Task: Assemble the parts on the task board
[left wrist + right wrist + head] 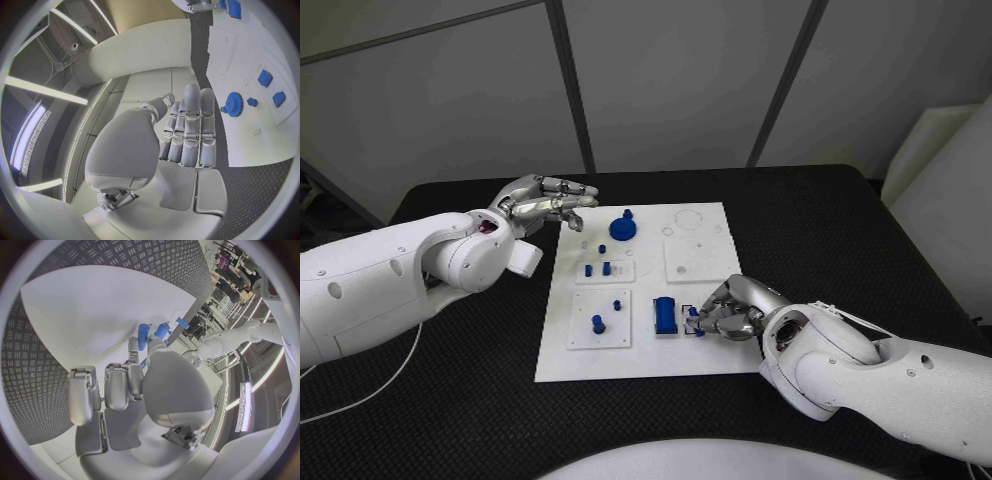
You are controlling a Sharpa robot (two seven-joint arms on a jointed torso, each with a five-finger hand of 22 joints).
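The white task board (pixel 646 350) lies in the middle of the black table. A blue gear (pixel 623 228) stands near its far edge, with small blue pegs (pixel 606 268) below it and two pegs at the near left. A blue block (pixel 665 315) stands near the middle. My right hand (pixel 733 310) hovers over the board's near right and pinches a small blue part (pixel 692 322) beside the block; the right wrist view shows blue parts (pixel 144 335) at its fingertips. My left hand (pixel 545 205) hovers at the board's far left corner, fingers stretched out, holding nothing; the gear (pixel 234 104) lies beyond its fingers (pixel 187 130).
The black textured table (pixel 819 230) surrounds the board, with free room on the right side and in front. A pale panel (pixel 942 170) stands at the table's far right. A thin white cable (pixel 372 390) runs under my left arm.
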